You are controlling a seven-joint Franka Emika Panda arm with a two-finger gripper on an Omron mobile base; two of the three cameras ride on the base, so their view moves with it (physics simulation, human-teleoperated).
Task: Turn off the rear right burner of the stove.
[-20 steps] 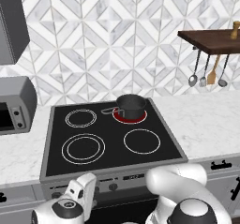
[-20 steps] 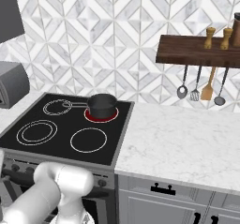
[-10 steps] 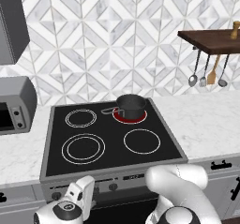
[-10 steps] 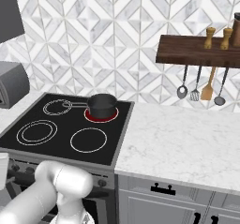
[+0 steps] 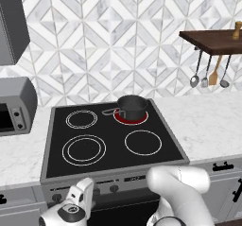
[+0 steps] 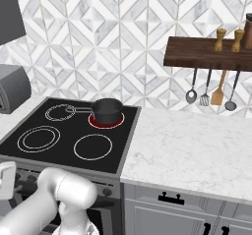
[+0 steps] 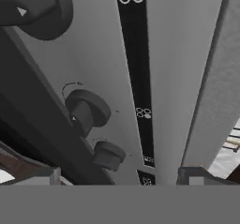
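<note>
The stove [image 5: 108, 147] is a black glass cooktop with a grey steel front panel [image 7: 98, 54]. Its rear right burner [image 5: 142, 120] glows red under a small dark saucepan [image 5: 132, 106]; the burner [image 6: 118, 121] and the saucepan [image 6: 107, 110] also show from the right. My gripper [image 5: 86, 188] is low at the left end of the panel, close to the row of knobs [image 5: 114, 188]. In the hand view my gripper [image 7: 117, 177] is open, with a small round knob [image 7: 108, 155] just ahead between the fingertips [image 7: 197, 175] and a larger-looking knob [image 7: 86, 109] beyond it.
A grey toaster oven [image 5: 14, 107] stands on the counter left of the stove. A wooden shelf [image 6: 206, 54] with hanging utensils [image 6: 219, 89] is on the wall to the right, above a white marble counter [image 6: 197, 150]. My arm's white elbow [image 5: 179, 182] bulges before the stove front.
The hand has crept slightly lower along the front panel and the elbow has shifted a little; the stove, the saucepan and the red burner are unchanged.
</note>
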